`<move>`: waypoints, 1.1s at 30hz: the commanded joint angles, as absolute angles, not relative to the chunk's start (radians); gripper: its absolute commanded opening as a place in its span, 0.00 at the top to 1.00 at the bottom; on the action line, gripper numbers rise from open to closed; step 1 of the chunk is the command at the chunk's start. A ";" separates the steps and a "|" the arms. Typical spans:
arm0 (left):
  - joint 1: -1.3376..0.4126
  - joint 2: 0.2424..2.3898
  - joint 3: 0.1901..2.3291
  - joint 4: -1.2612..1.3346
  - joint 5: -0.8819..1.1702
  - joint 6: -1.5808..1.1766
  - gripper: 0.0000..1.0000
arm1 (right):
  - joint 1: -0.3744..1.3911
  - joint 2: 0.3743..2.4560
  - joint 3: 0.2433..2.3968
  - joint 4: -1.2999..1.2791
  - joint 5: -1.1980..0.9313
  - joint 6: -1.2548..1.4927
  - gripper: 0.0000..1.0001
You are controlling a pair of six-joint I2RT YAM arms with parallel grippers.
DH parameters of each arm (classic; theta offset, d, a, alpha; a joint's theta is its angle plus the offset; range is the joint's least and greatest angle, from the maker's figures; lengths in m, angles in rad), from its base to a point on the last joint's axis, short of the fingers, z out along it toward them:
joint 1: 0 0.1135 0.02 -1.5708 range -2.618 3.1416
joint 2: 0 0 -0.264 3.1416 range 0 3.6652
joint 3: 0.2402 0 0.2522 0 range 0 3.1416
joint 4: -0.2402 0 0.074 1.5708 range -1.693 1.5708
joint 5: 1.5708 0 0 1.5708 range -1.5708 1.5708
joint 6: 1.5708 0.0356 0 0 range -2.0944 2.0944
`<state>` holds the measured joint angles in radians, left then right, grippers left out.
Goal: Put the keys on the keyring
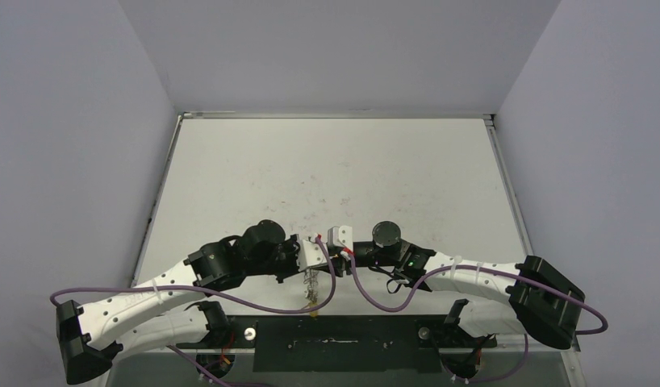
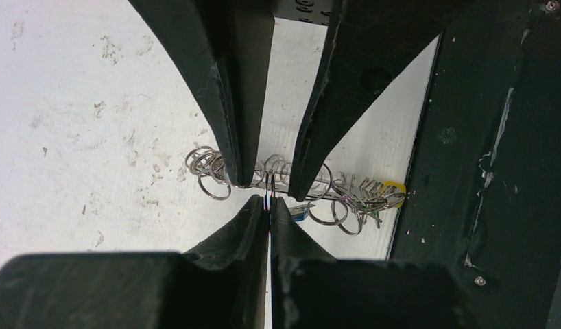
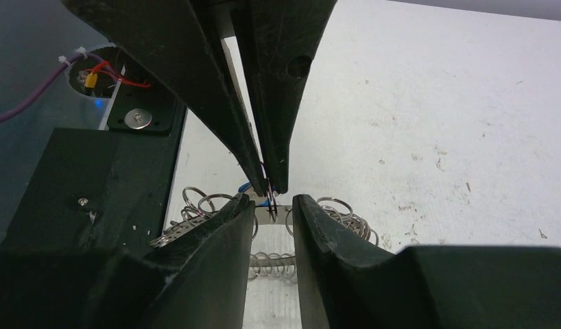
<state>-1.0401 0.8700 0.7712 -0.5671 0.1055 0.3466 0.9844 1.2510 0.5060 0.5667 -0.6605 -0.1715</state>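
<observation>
Position of the large silver metal keyring (image 2: pixel 278 170), edged with many small wire loops: between the two arms at the near edge of the white desk (image 1: pixel 327 161), just beside the black base plate (image 1: pixel 335 343). From above it shows as a thin vertical string of loops (image 1: pixel 313 282) below the meeting wrists. Whether it rests on the desk or hangs clear cannot be told.

Left gripper (image 2: pixel 269 202): fingers nearly closed with a small gap, clamped on a small wire loop at the keyring's edge. The right wrist camera confirms this, the same nearly closed tips (image 3: pixel 267 186) coming down from above onto thin metal.

Right gripper (image 3: pixel 272 200): fingers apart, facing the left gripper tip to tip. They straddle a short stretch of the loops, one finger on each side of the left gripper's nip. Whether their pads touch the loops cannot be judged.

Small silver metal keys (image 2: pixel 363 199): bunched among the loops at the end of the keyring nearest the base plate. A yellow oval plastic tag (image 2: pixel 394 192) lies at the outer end of this bunch. A blue plastic tag (image 2: pixel 300 214) sits just beside the left fingertips, partly hidden. Individual keys are too small to count.
</observation>
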 commanded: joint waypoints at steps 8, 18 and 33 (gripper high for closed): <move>-1.046 0.863 0.773 -0.488 0.132 0.339 1.00 | 0.993 1.259 0.527 0.641 -0.680 -0.158 0.84; -1.046 0.825 0.744 -0.471 0.106 0.310 0.82 | 0.994 1.252 0.503 0.685 -0.674 -0.145 1.00; -1.044 0.361 0.378 -0.211 0.097 0.255 0.59 | 0.981 1.301 0.434 0.960 -0.709 -0.030 1.00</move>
